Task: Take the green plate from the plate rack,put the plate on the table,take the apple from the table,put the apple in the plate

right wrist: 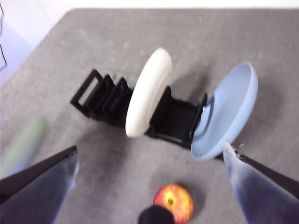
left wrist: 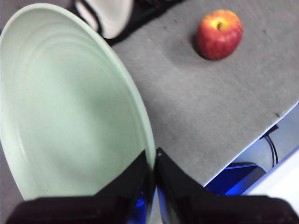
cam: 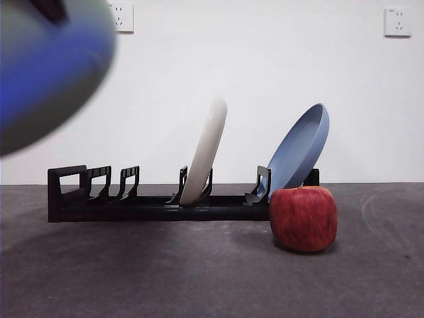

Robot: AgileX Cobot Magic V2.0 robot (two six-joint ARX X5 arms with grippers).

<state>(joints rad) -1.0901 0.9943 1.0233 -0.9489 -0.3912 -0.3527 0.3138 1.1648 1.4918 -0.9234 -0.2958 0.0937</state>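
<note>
Left end effector [left wrist: 154, 161] clamped on green plate [left wrist: 65, 107], aloft; right end effector [right wrist: 149, 163] apart. Next: lowering plate onto surface [cam: 165, 265].

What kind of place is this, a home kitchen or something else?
Probably a robot test bench, not a kitchen: a bare white wall with sockets, a grey table holding only a plate rack and apple, and cables past the table edge.
</note>
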